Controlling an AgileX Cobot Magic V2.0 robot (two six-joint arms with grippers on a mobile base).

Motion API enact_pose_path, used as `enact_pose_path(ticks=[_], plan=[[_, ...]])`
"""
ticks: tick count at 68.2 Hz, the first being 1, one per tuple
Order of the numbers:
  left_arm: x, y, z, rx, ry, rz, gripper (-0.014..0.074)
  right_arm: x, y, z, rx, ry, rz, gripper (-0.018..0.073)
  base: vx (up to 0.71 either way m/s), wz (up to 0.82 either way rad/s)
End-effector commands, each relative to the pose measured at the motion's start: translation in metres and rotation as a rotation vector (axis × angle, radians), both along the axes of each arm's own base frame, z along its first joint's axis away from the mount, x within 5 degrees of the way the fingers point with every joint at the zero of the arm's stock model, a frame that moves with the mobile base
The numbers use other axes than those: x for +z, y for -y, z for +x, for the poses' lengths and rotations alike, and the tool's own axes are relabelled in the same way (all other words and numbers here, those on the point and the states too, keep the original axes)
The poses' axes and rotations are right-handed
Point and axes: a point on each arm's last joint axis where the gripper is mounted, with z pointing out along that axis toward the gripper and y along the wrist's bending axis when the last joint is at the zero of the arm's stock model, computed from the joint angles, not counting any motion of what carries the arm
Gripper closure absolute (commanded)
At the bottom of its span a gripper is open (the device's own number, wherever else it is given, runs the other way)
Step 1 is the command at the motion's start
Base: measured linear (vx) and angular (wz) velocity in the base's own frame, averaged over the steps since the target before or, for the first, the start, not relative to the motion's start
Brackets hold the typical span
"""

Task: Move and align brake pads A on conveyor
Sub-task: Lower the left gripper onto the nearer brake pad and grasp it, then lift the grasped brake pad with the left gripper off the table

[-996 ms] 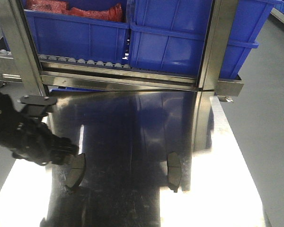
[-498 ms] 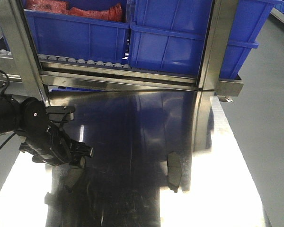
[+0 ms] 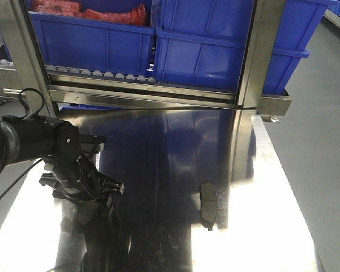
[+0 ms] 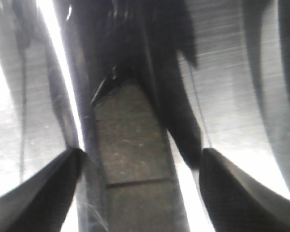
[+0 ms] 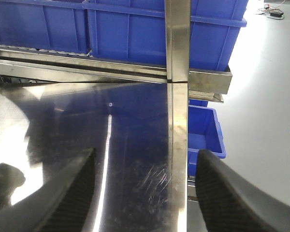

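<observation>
While left end effector (image 4: 141, 157) gapes over brake pad (image 4: 130, 130) | right (image 5: 145, 193) likewise, empty | steel table (image 3: 175, 141)

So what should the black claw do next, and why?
Probably close the left gripper on the brake pad: its open fingers sit either side of the pad, which lies flat on the steel table.

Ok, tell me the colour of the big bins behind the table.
The bins are bright blue, clearest in the exterior front-facing view.
</observation>
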Motion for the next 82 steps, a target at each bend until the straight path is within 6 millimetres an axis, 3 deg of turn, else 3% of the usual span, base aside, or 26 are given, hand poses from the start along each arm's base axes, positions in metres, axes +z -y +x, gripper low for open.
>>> enact_pose_path(ticks=[1,9,16,24,31,39,46,62,82], plan=[[0.018,0.004,0.003,0.030,0.052,-0.031,0.0084,0.014,0.000,0.003,-0.004,0.078,-0.002,0.0120,0.00,0.00],[0.014,0.003,0.003,0.054,0.032,-0.028,0.0103,0.014,0.000,0.003,-0.004,0.078,-0.002,0.0120,0.00,0.00],[0.013,0.003,0.003,0.056,0.019,-0.023,0.0186,0.014,0.000,0.003,-0.004,0.078,-0.002,0.0120,0.00,0.00],[0.012,0.003,0.001,0.054,0.001,-0.016,0.0381,0.014,0.000,0.003,-0.004,0.078,-0.002,0.0120,0.00,0.00],[0.012,0.002,-0.001,0.048,-0.018,-0.008,0.0608,0.014,0.000,0.003,-0.004,0.078,-0.002,0.0120,0.00,0.00],[0.019,0.002,-0.004,0.039,-0.018,-0.007,0.0604,0.014,0.000,0.003,-0.004,0.078,-0.002,0.0120,0.00,0.00],[0.039,0.003,-0.009,0.021,0.040,-0.018,0.0604,0.014,0.000,0.003,-0.004,0.078,-0.001,0.0120,0.00,0.00],[0.106,-0.005,-0.033,-0.006,0.199,-0.046,0.0604,0.014,0.000,0.003,-0.004,0.079,-0.001,0.0120,0.00,0.00],[0.190,-0.029,-0.084,-0.001,0.432,-0.112,0.0604,0.014,0.000,0.003,-0.004,0.079,-0.001,0.0120,0.00,0.00]])
